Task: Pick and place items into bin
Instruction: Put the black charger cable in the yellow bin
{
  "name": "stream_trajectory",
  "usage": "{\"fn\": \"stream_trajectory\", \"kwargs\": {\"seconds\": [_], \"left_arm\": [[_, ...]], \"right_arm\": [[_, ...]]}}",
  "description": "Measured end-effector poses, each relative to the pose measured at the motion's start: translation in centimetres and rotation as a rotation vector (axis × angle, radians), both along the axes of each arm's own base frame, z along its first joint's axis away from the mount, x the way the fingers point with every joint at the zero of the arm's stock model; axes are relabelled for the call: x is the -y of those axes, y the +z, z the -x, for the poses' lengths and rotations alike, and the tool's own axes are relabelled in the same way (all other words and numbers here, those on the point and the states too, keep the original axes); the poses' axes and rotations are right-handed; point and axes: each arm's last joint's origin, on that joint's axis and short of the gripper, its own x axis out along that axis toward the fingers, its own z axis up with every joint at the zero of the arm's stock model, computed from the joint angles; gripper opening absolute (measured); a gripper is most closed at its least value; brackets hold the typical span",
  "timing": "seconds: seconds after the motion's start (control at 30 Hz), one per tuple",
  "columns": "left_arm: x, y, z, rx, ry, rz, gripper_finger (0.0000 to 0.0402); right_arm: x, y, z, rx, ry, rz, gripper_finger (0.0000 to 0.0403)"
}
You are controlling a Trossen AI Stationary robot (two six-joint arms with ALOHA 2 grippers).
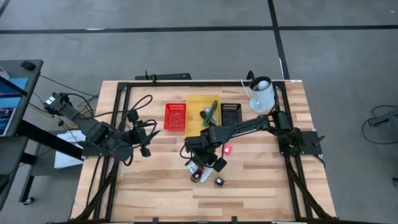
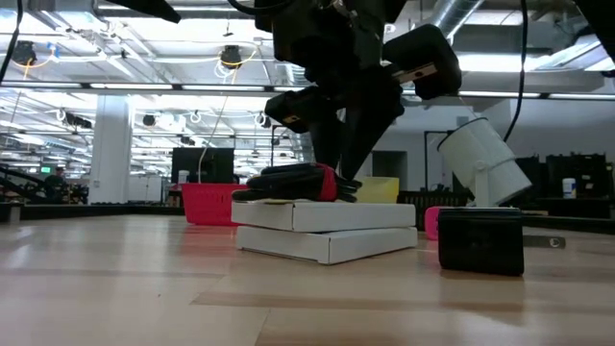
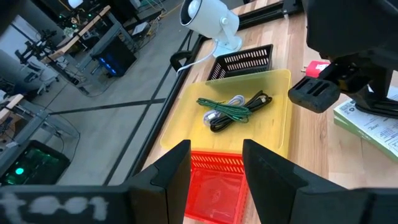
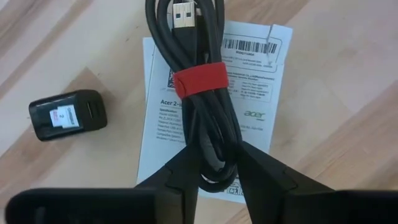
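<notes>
Two fingers of the right gripper (image 4: 214,165) pinch a coiled dark cable (image 4: 199,68) lying on the white packet (image 4: 249,74) beneath it. Beside them on the counter (image 4: 74,37) sits a small black block (image 4: 67,114). Off to the side, the left gripper (image 3: 214,165) hangs part open over the table beside the red bin (image 3: 214,186).

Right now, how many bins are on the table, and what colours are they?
Red basket: 1
Yellow tray: 1
Black basket: 1
Total: 3
</notes>
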Motion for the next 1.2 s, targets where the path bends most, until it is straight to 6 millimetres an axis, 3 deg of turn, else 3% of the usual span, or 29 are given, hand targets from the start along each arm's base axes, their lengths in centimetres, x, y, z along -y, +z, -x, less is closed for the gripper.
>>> {"fn": "stream_trajectory", "kwargs": {"seconds": [0.5, 0.97, 1.2], "left_arm": [[0.0, 0.0, 0.0, 0.000, 0.000, 0.000, 0.0137], [0.0, 0.0, 0.0, 0.000, 0.000, 0.000, 0.0137], [0.0, 0.0, 0.0, 0.000, 0.000, 0.000, 0.0137]], "right_arm": [[0.1, 0.1, 0.0, 0.003, -0.002, 0.002, 0.0007], [0.0, 0.1, 0.1, -0.016, -0.037, 0.022, 0.0002], [0.0, 1.4, 0.1, -0.037, -0.061, 0.028, 0.0001]]}}
